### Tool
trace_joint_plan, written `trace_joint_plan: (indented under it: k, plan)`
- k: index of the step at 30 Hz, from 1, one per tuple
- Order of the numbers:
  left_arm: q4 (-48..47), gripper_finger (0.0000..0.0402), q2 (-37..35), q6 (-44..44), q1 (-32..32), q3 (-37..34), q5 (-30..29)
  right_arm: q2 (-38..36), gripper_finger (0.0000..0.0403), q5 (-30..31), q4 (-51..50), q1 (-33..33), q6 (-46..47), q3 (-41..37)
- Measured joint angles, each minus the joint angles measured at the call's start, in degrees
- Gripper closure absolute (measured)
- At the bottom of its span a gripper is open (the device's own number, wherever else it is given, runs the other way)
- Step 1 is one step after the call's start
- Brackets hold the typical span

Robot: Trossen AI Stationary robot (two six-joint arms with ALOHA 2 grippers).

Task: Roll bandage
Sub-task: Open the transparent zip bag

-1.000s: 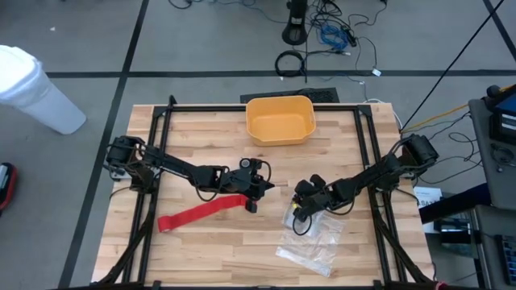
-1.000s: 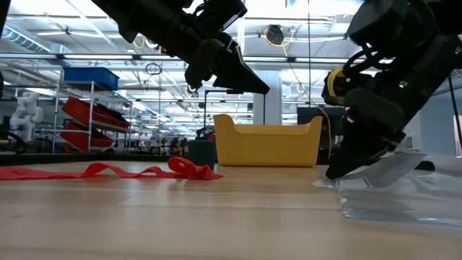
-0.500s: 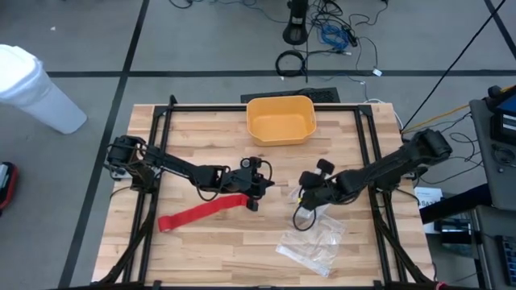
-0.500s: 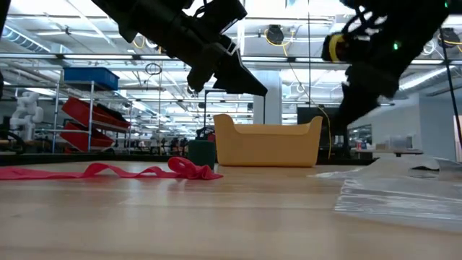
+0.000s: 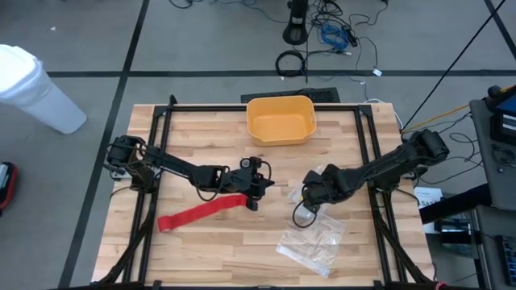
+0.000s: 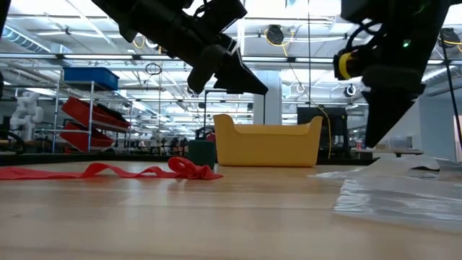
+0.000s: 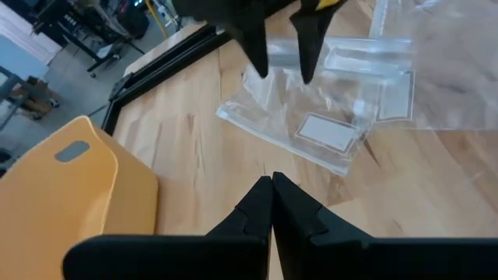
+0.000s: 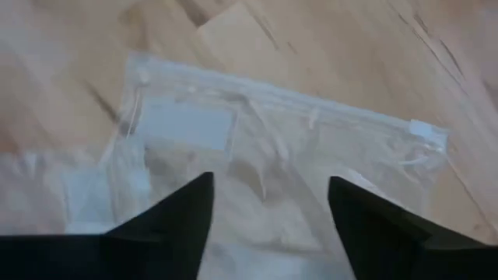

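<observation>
A robotics lab or industrial workshop hall. Wooden tabletop (image 5: pixel 210 250) bolted inside a black metal frame (image 5: pixel 266 108), standing on a grey concrete floor (image 5: pixel 121 40) marked with dark lines. Loose cables (image 5: pixel 339 32) coiled on the floor behind. Beyond the tabletop, a wide open hall with rows of ceiling lights (image 6: pixel 94 18), metal shelving holding a blue bin (image 6: pixel 90 76) and red bins (image 6: pixel 86 112), and a white robot arm (image 6: pixel 25 108) far off.
</observation>
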Motion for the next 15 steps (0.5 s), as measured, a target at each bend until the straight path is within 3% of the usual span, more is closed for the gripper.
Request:
trace_joint_plan:
  k: [6, 15]
  plan:
    - [-1.0, 0.0388, 0.0, 0.6, 0.0, 0.0, 0.8, 3.8, 0.0115, -0.1, 1.8, -2.8, 3.9, 0.1]
    - [-3.0, 0.0388, 0.0, 4.9, 0.8, 0.0, 1.0, 11.2, 0.013, -3.2, 4.7, -5.5, 2.0, 0.4]
